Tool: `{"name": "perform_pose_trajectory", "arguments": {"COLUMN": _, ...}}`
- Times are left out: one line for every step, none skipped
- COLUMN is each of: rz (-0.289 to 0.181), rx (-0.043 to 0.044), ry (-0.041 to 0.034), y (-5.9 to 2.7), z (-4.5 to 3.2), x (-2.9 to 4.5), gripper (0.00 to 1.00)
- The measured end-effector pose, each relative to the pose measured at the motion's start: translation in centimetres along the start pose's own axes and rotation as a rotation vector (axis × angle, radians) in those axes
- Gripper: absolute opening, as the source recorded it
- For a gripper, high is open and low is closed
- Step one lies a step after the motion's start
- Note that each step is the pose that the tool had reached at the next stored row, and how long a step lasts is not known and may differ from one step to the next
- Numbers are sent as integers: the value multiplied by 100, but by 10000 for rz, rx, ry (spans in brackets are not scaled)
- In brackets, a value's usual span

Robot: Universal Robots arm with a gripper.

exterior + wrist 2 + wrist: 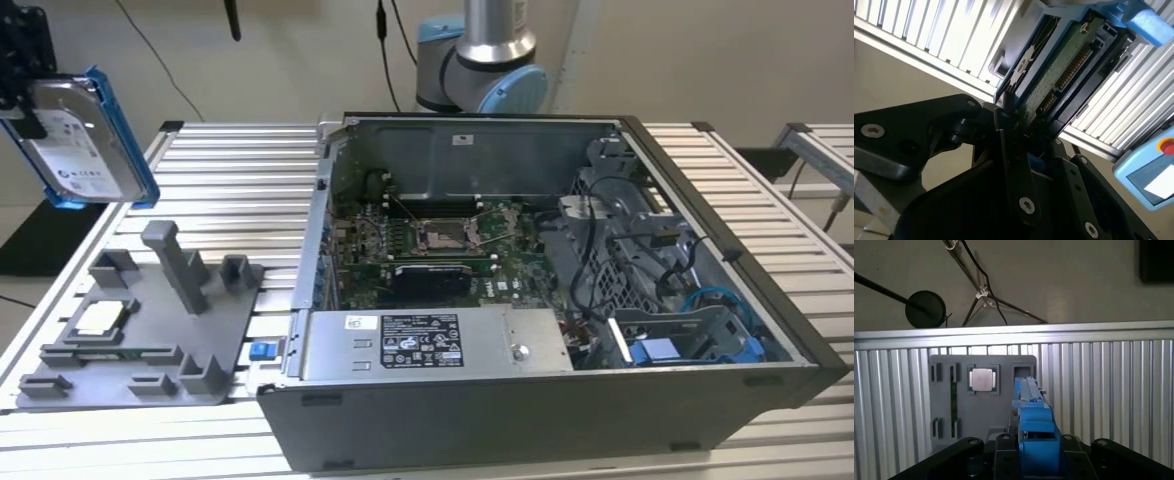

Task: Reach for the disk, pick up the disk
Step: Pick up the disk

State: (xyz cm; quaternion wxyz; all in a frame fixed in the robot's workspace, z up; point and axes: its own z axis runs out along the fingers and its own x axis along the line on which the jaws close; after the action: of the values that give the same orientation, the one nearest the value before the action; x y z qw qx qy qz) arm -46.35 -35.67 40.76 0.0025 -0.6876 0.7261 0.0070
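Exterior view: open dark metal computer case sits on the ribbed aluminium table, centre to 4 o'clock. Grey plastic fixture tray lies beside it at 8 o'clock, with a square silver processor chip on it. Blue-framed silver-metal disk is raised at 10 o'clock, clamped in the black gripper. Arm base stands behind the case at 12 o'clock.

I get even, diffuse room light in the exterior view; case interior shadowed. Table slats blow out white in the second wrist view, foreground dark.
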Motion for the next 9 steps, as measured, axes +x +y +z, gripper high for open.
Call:
{"name": "perform_pose_trajectory", "arguments": {"rz": 0, "rx": -1, "ry": 1, "y": 0, "z": -32, "x": -1, "gripper": 0}}
{"name": "perform_pose_trajectory", "arguments": {"rz": 0, "rx": -1, "ry": 0, "y": 0, "z": -66, "x": -1, "gripper": 0}}
{"name": "perform_pose_trajectory", "arguments": {"rz": 0, "rx": 0, "ry": 0, "y": 1, "z": -95, "x": -1, "gripper": 0}}
{"name": "perform_pose_trajectory", "arguments": {"rz": 0, "rx": -1, "ry": 0, "y": 1, "z": -126, "x": -2, "gripper": 0}}
{"name": "perform_pose_trajectory", "arguments": {"rz": -1, "rx": -1, "ry": 1, "y": 1, "z": -151, "x": -2, "gripper": 0}}
{"name": "perform_pose_trajectory", "arguments": {"rz": -1, "rx": -1, "ry": 0, "y": 1, "z": -174, "x": -2, "gripper": 0}}
{"name": "perform_pose_trajectory", "arguments": {"rz": -1, "rx": 0, "ry": 0, "y": 1, "z": -199, "x": -2, "gripper": 0}}
{"name": "perform_pose_trajectory", "arguments": {"rz": -2, "rx": -1, "ry": 1, "y": 1, "z": -226, "x": -3, "gripper": 0}}
{"name": "perform_pose_trajectory", "arguments": {"rz": -2, "rx": 1, "ry": 0, "y": 2, "z": -251, "x": -3, "gripper": 0}}
